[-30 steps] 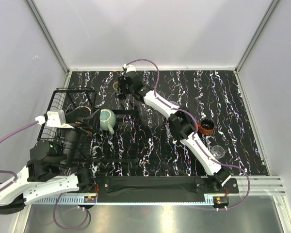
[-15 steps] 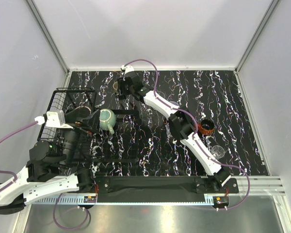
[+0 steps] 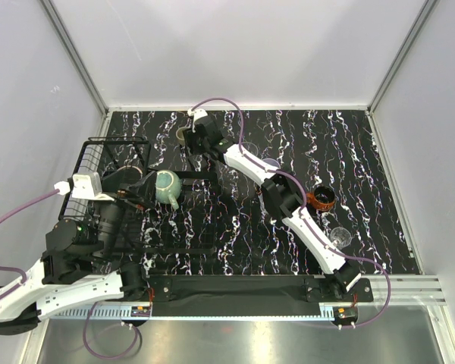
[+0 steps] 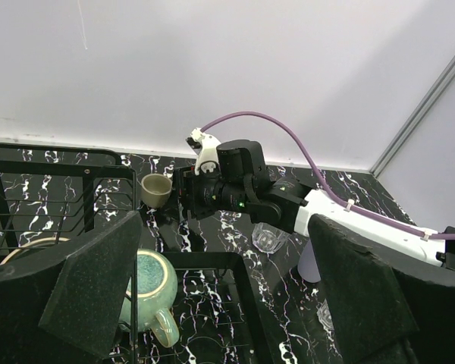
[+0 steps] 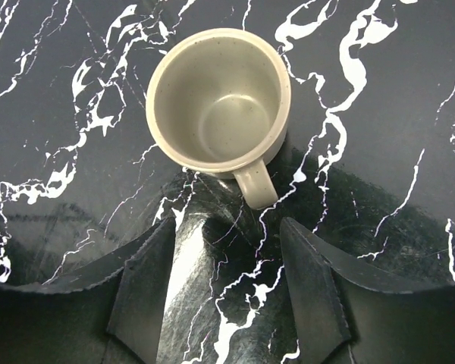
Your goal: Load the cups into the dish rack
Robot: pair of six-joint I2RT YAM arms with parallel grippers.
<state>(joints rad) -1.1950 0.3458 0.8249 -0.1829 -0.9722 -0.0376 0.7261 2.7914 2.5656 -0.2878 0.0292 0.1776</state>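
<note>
The left gripper (image 4: 226, 243) hangs wide open and empty over the dish rack (image 4: 61, 170). The teal mug (image 4: 150, 282) stands upside down just below its fingers, nearer the left one, inside the rack's frame, so it looks already loaded. Farther out, the right gripper (image 5: 227, 231) is spread and empty too. The olive-beige mug (image 5: 218, 98) stands on the table (image 5: 379, 114) just ahead, touching neither finger. Its handle (image 5: 255, 186) points back into the gap, which I judge is lined up for a grasp.

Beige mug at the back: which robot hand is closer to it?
Right. The right gripper hangs open just short of the beige mug, by its handle. The left gripper is far off at the dish rack, open near the teal mug.
</note>
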